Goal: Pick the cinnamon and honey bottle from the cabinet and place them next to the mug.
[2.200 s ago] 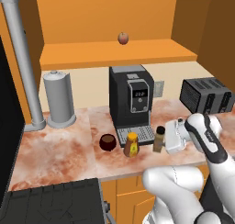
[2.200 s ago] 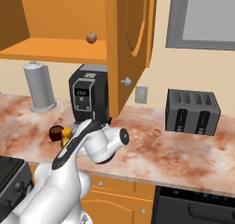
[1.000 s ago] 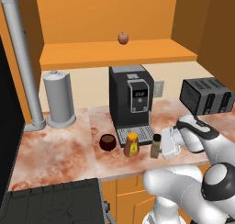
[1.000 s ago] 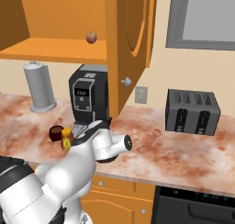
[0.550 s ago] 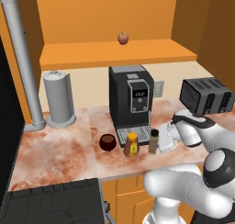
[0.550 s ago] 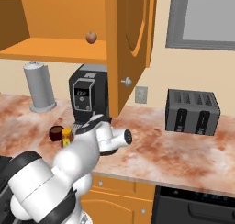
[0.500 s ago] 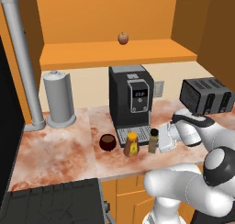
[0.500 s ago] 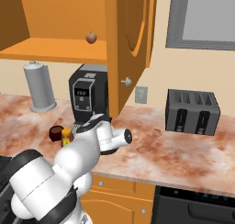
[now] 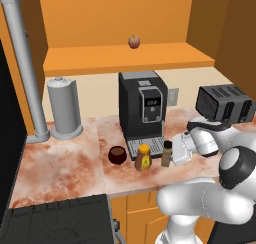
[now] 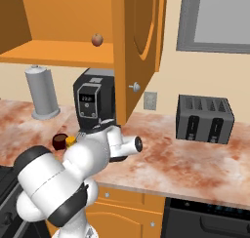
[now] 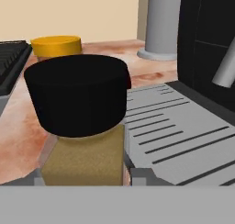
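Pretty much at the tail end of this one, I'd say. The honey [image 9: 143,157] is already standing on the counter [image 9: 60,163] just beside the mug [image 9: 117,155], right in front of the coffee machine [image 9: 142,111]. The cinnamon [image 9: 166,153] is standing upright on the other side of the honey, close to it, with its base down at counter level by the look of it.

The gripper [image 9: 176,154] is reaching in sideways from the right and its jaws are sitting closed in on the cinnamon jar, so it's holding it and hasn't let go yet. In the hand view the black cap of the cinnamon [image 11: 78,99] is looming right up close, with the honey's yellow cap [image 11: 56,45] poking out behind it.

So what's left, judging from this: opening up, backing the arm away without knocking the jar over, and that's it.

Containers: the cinnamon jar is looking full of brown powder under the cap. The honey is amber all the way up. Can't tell if anything's in the mug, it's just dark inside. The cabinet [image 9: 125,60] shelf has nothing of the task left on it, just a little apple [image 9: 133,41] sitting there.
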Available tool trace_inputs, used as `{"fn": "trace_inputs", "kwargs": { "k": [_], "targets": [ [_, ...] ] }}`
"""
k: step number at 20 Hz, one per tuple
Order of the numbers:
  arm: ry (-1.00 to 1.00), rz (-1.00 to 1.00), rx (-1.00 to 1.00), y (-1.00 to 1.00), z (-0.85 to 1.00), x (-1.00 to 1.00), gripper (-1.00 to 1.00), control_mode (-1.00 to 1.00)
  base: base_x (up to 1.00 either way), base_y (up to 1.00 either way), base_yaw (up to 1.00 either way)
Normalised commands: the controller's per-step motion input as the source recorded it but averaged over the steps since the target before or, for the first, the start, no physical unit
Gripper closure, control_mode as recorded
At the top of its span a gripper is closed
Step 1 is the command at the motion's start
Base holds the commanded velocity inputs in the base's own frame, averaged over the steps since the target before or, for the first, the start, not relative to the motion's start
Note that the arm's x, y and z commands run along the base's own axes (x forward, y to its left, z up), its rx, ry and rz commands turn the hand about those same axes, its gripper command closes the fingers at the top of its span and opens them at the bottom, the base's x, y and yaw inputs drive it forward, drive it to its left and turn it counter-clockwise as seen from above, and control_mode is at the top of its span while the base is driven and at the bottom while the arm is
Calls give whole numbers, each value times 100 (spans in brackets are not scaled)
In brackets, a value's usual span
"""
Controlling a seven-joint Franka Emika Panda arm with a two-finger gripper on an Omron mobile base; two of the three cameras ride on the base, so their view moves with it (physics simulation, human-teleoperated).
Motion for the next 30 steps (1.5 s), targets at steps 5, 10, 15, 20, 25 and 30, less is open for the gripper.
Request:
{"fn": "trace_inputs", "kwargs": {
  "k": [5, 10, 15, 20, 25, 30],
  "targets": [
    [0, 0, 0, 3, -18, 0, 100, -100, 0, 0, 0],
    [1, 0, 0, 0, -2, 0, 100, -100, 0, 0, 0],
    [0, 0, 0, 0, 0, -17, -100, -100, 0, 0, 0],
    [0, 0, 0, 0, 0, -27, -100, -100, 0, 0, 0],
    [0, 0, 0, 0, 0, -12, -100, -100, 0, 0, 0],
    [0, 0, 0, 0, 2, 18, -100, -100, 0, 0, 0]
  ]
}}
